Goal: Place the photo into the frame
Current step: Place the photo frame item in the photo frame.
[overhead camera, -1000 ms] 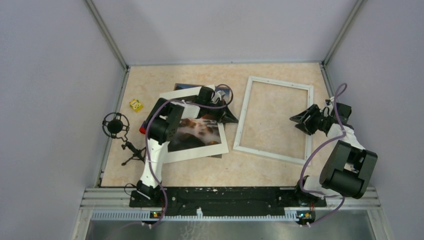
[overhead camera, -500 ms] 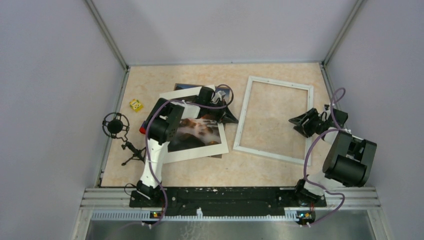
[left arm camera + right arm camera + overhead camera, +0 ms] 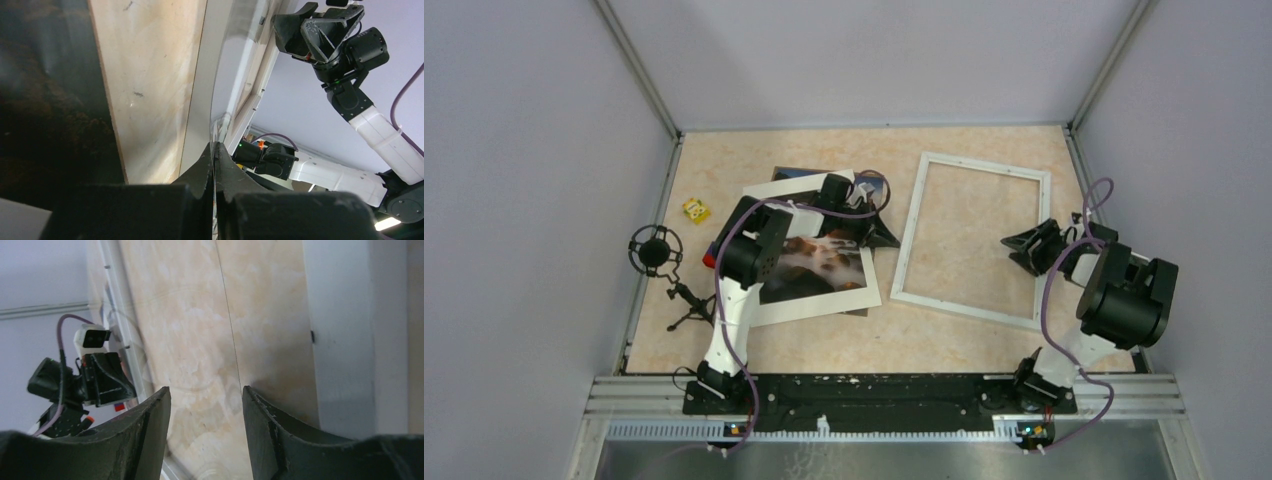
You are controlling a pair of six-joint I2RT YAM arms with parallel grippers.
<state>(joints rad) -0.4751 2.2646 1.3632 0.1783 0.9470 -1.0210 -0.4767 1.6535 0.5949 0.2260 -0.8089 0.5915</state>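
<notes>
Left gripper (image 3: 886, 236) has just pinched shut on a thin clear sheet (image 3: 214, 136) between its tips; right gripper (image 3: 1024, 245) open beside frame (image 3: 972, 160).

White links (image 3: 727, 335), black joint housings (image 3: 749, 255), purple cables (image 3: 1045, 290); left gripper (image 3: 215, 150), right gripper (image 3: 206, 400) black.

Left arm (image 3: 749, 255) extended forward, left fingers (image 3: 197, 177) pinched together, right arm (image 3: 1124, 300) bent, right fingers (image 3: 145, 440) parted.

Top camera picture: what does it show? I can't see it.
An empty white rectangular picture frame lies beside a dark landscape photo. The left gripper is shut at the frame's left side; the right gripper is open over the frame's right side.
</notes>
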